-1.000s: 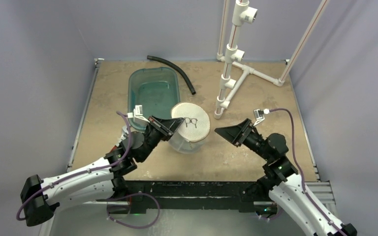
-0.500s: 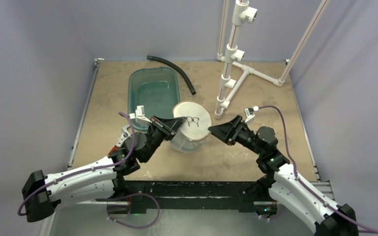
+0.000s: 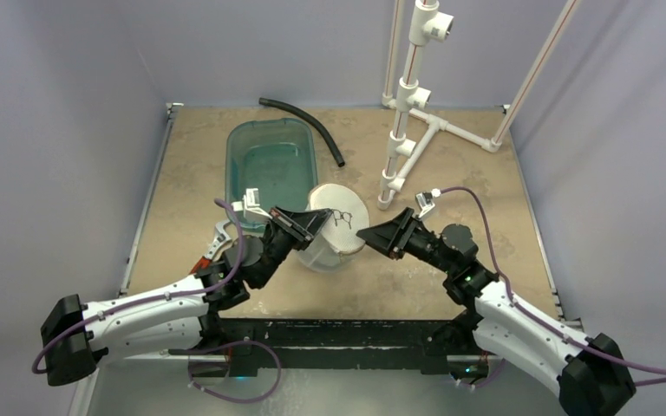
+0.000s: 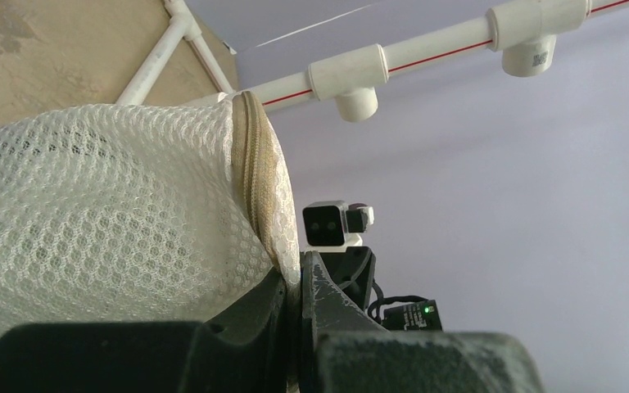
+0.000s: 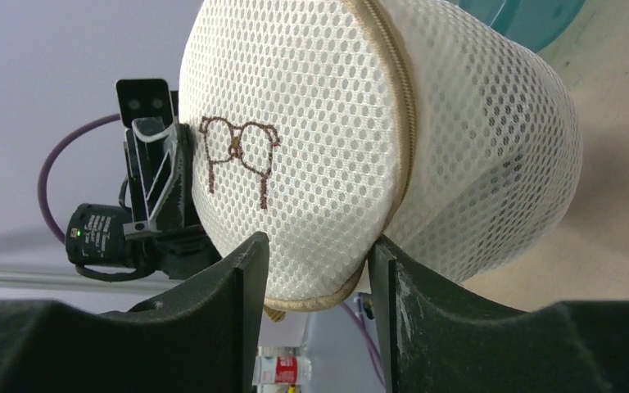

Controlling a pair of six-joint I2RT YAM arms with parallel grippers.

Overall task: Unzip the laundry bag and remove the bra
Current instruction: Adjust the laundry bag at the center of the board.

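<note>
Left gripper point(image 3: 315, 223), centre frame: clamped on laundry bag point(image 3: 340, 212) rim at zip. Right gripper point(image 3: 364, 234): half-wide, straddled opposite rim, firm grip not clear. Bag tilted, held up off worktop point(image 3: 191, 173). Behind, just beside: teal tub point(image 3: 270, 160). Farther, upper centre: black hose point(image 3: 303, 120). Upper right: white pipe stand point(image 3: 406, 130).

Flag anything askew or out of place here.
The bag is tipped: its round top tilts somewhat toward the right gripper instead of facing straight up. The left gripper pinches it at the zip seam, and the right gripper straddles the top's rim, jaws apart. The zip that shows is closed. Nothing is spilled or torn.
</note>
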